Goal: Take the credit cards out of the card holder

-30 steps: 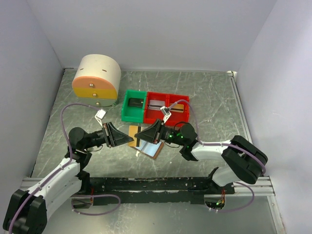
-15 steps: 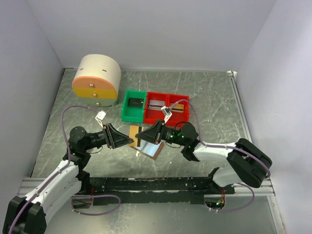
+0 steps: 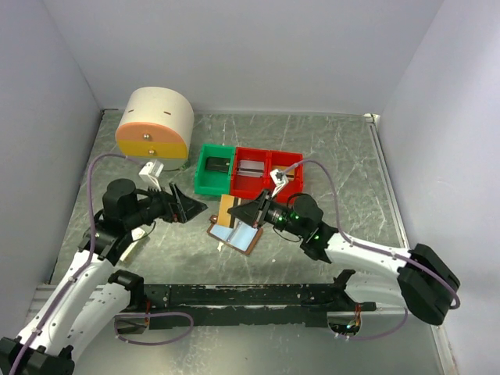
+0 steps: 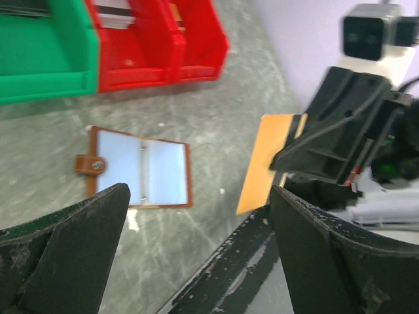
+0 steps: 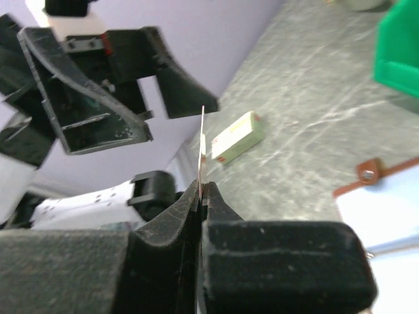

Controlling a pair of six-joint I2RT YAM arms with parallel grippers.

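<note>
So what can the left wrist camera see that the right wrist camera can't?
Only the left wrist view shows the red bins and the flat face of the orange card. Only the right wrist view shows the small white-and-red box. Both show the open card holder, the green bin, and the orange card pinched in the right claw, though the right wrist view sees that card only edge-on.

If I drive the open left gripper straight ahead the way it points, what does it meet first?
Most likely the orange card pinched in the right gripper, which faces the left gripper. Depth is unclear; it might pass beside it and come down near the open card holder.
</note>
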